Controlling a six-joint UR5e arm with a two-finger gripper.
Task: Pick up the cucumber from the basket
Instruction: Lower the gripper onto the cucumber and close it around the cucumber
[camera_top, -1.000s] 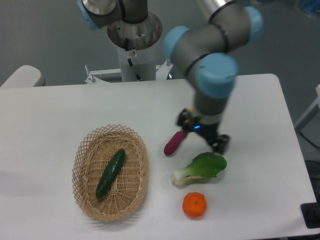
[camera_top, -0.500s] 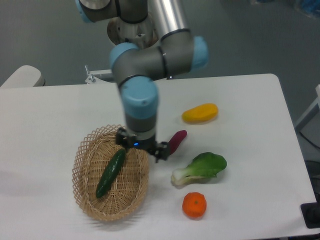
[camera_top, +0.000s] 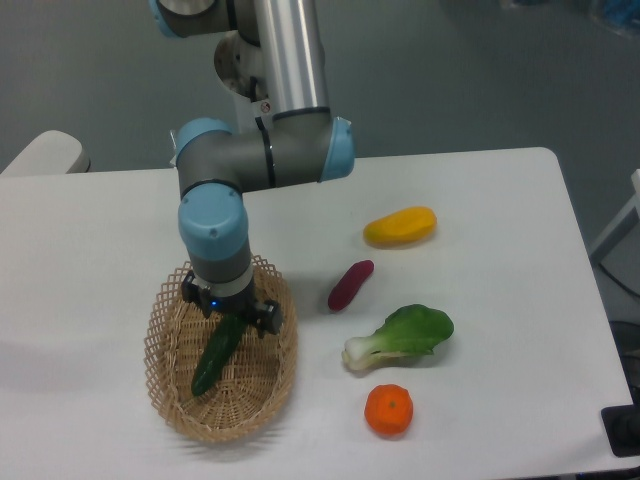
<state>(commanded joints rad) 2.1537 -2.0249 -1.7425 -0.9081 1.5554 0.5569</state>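
The dark green cucumber (camera_top: 213, 360) lies slantwise in the tan wicker basket (camera_top: 160, 372) at the front left of the white table. My gripper (camera_top: 230, 312) points down over the basket, right above the cucumber's upper end, which it hides. The jaws are open, with one finger on each side of that end and a gap wider than the cucumber. I cannot tell whether the fingers touch it. The cucumber still rests on the basket floor.
A purple sweet potato (camera_top: 350, 285) lies just right of the basket. A bok choy (camera_top: 400, 336) and an orange (camera_top: 388, 410) lie at the front right. A yellow fruit (camera_top: 400, 226) lies mid-table. The arm's base (camera_top: 265, 70) stands behind.
The arm swung left from near the bok choy, past the basket's right rim, to over the cucumber's upper end. The yellow fruit, hidden a second ago, now shows. The cucumber has not moved.
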